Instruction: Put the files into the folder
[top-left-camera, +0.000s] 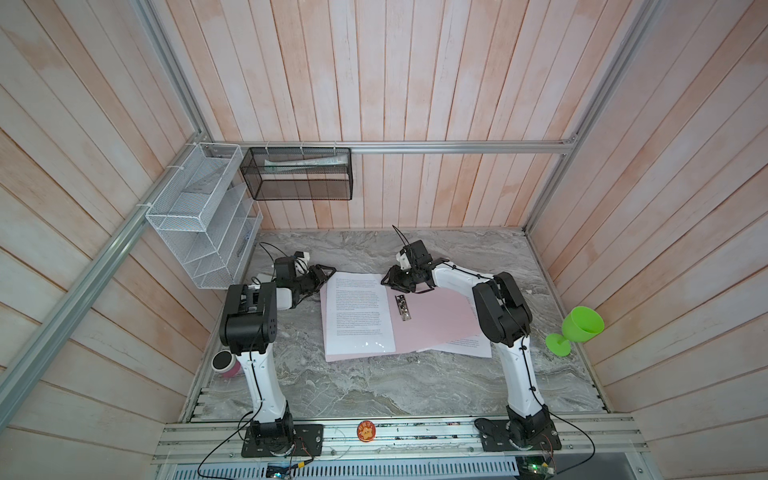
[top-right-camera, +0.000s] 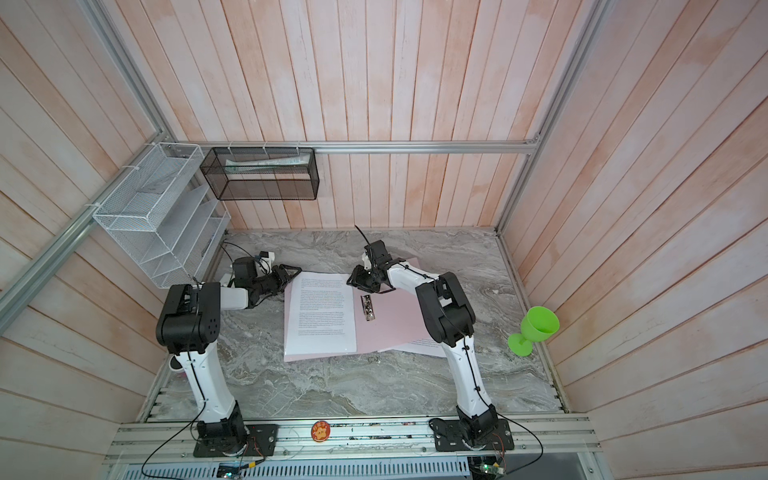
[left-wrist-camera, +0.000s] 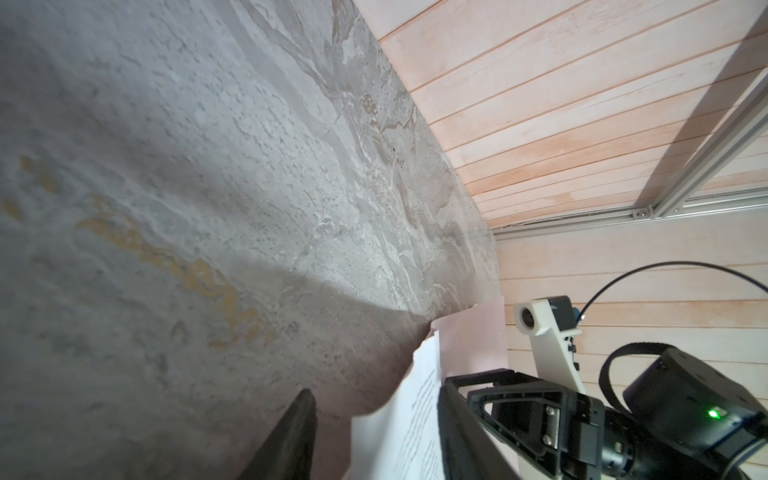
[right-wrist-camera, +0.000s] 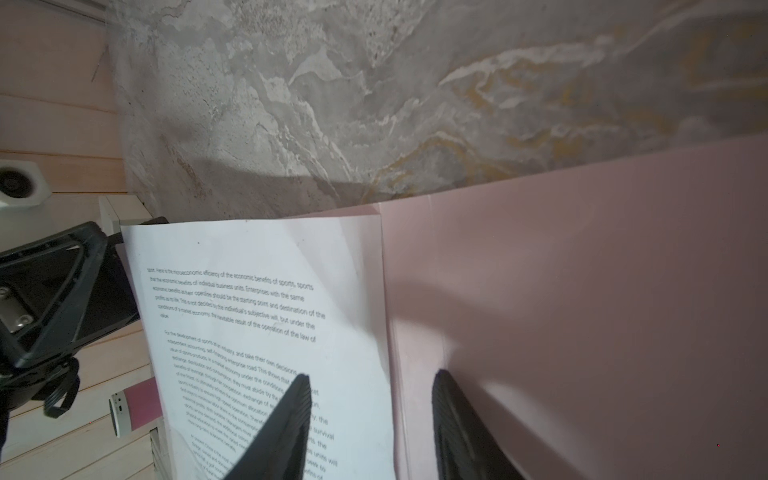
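– Pink folder (top-left-camera: 436, 320) (top-right-camera: 390, 324) lies open and flat on the marble table (top-left-camera: 374, 386) in both top views. I see the files (top-left-camera: 357, 316) on its left half, and the clip (top-left-camera: 404, 306) at the spine.

– All the files?

– No. One sheet (top-left-camera: 469, 347) pokes out from under the folder's right half, near my right arm.

– And the claws?

– My left claw (top-left-camera: 326, 276) sits at the files' far left corner. My right claw (top-left-camera: 403, 286) is at the folder's far edge, near the spine.

– What does the left wrist view give you?

– The left claw (left-wrist-camera: 376, 395) stands parted. The files (left-wrist-camera: 407, 428) curl up at the corner between its fingers, just beside one finger (left-wrist-camera: 453, 415) and clear of the other. Nothing is pinched.

– Right wrist?

– The right claw (right-wrist-camera: 372, 376) is parted too and holds nothing. One finger (right-wrist-camera: 291, 415) is over the printed page, the other over bare pink, with the spine fold between them. I cannot tell whether the tips touch the surface.
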